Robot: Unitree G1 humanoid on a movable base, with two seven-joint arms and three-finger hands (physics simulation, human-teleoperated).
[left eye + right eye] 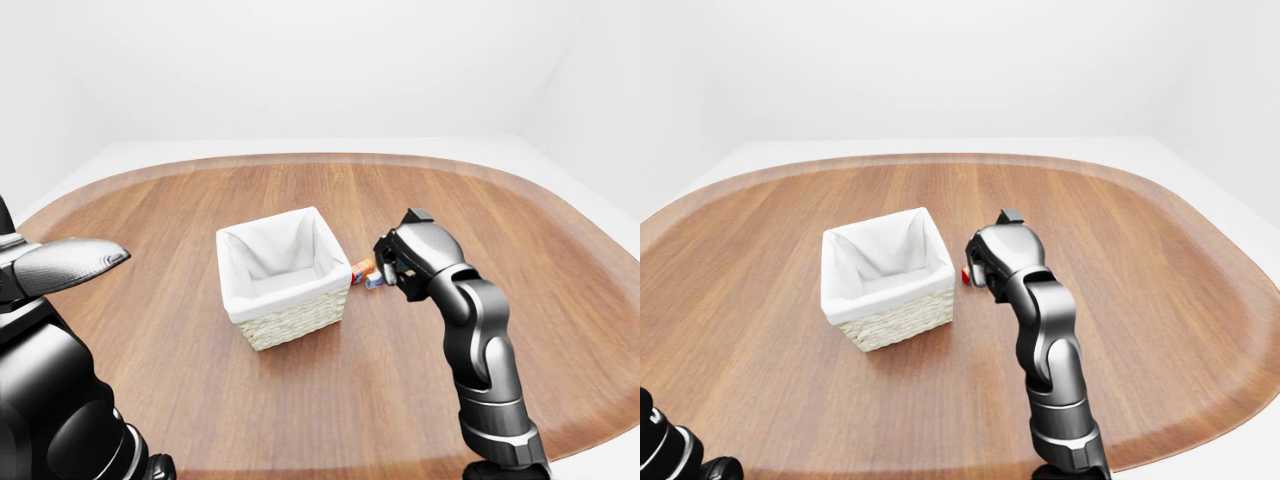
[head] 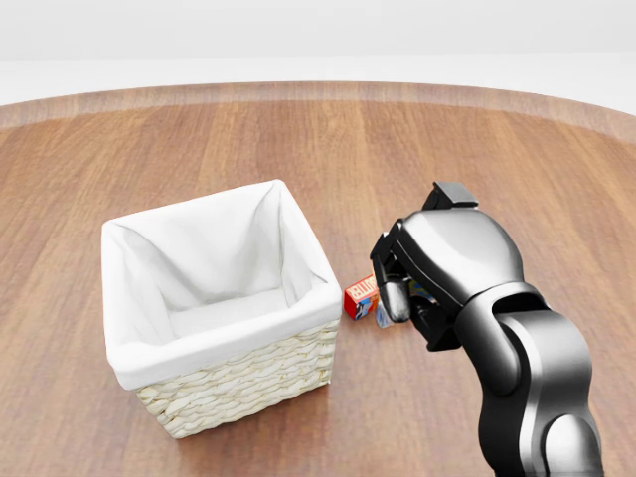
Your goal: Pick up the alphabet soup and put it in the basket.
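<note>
A small red and orange package (image 2: 360,296), which I take to be a Jello box, lies on the wooden table just right of the basket (image 2: 248,383). The basket is wicker with a white cloth lining and nothing shows inside it. My right hand (image 2: 397,303) hangs over the spot right of the red package, fingers (image 2: 397,298) curled closed around the alphabet soup can, lifting it. It covers most of a small blue and white box (image 2: 382,317), of which only a sliver shows. My left hand shows at the lower left of the left-eye view.
The round wooden table (image 1: 300,190) spreads wide around the basket, its edge curving along the top of the head view. In the left-eye view my own left hand and arm (image 1: 60,265) fill the lower left corner.
</note>
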